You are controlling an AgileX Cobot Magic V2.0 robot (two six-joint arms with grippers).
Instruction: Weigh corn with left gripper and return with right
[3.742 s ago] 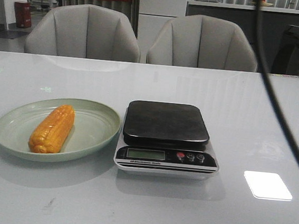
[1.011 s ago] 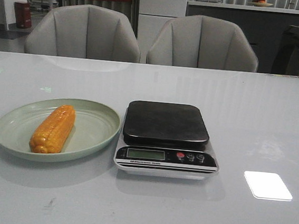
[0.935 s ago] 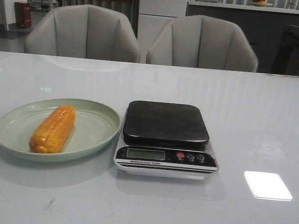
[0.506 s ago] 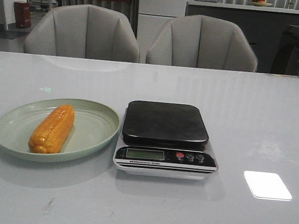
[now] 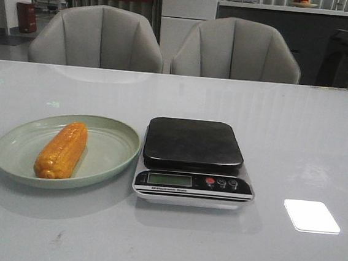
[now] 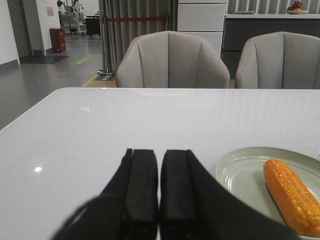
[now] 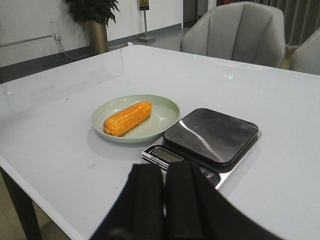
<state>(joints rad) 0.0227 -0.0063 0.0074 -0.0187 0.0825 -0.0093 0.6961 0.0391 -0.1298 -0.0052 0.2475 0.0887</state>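
**A:** Where does the job stand?

**B:** By the look of it, the job is done. The corn [image 5: 61, 150] lies on its side in the pale green plate [image 5: 113, 155], lengthwise from the near rim toward the far one. The scale [image 5: 194, 162] sits just beside the plate on its right, its dark platform bare.

**A:** And the arms?

**B:** Neither shows in the front view. The left gripper [image 6: 159, 192] is well above the bench [image 5: 296, 142], off to the plate's left, jaws pressed together with nothing between them. The right gripper [image 7: 164, 197] hangs in front of the scale's button edge, jaws pressed together too and empty.

**A:** If it were done again, the left one would go first. How should it take the cob?

**B:** I'd spread the jaws before closing in, then come down across the cob's middle, so the fingers close on its two long sides and it doesn't tip at either end. It is round and may roll on the smooth plate, so close gently and squarely. Lift clear of the plate's rim before carrying it right, and set it down centred on the platform, off the display and buttons.

**A:** What's the count?

**B:** One cob, one plate, one scale with three buttons, two grippers. Two grey chairs [image 5: 99, 37] stand behind the bench.
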